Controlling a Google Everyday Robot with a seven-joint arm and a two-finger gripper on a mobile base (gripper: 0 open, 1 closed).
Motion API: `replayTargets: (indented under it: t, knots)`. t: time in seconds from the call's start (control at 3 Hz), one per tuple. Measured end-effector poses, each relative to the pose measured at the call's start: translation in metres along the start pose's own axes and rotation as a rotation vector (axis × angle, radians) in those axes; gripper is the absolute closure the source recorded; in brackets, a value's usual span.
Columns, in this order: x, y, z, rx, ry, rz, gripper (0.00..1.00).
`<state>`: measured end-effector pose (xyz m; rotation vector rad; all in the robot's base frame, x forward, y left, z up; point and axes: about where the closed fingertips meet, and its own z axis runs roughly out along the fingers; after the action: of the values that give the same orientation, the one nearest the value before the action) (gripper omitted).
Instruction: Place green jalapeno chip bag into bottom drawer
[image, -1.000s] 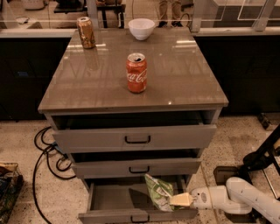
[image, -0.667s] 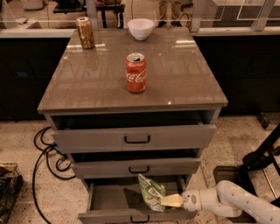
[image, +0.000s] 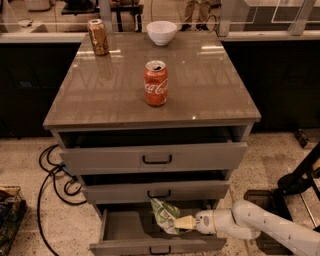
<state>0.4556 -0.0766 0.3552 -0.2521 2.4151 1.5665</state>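
Where the tan fingertips meet, the gripper (image: 180, 223) is pinched shut on the right edge of the green jalapeno chip bag (image: 163, 214). The bag sticks out to the left of the jaws, its long axis roughly upright and leaning a little. Its top sits just under the middle drawer (image: 120, 193). The arm reaches in low from the right, and the bag hangs over the right-centre of the bottom drawer (image: 125, 226), which is pulled out with its floor bare to the left. Judging by this, letting go should drop it inside. Up top stands the Coca-Cola can (image: 156, 83).
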Motion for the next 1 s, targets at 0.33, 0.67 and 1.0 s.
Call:
replayTargets:
  t: [0.33, 0.67, 1.0]
  knots:
    - [-0.005, -0.023, 0.025, 0.15, 0.069, -0.064, 1.0]
    - [-0.003, -0.028, 0.035, 0.208, 0.097, -0.091, 1.0]
    - [-0.003, -0.029, 0.037, 0.208, 0.098, -0.092, 0.84]
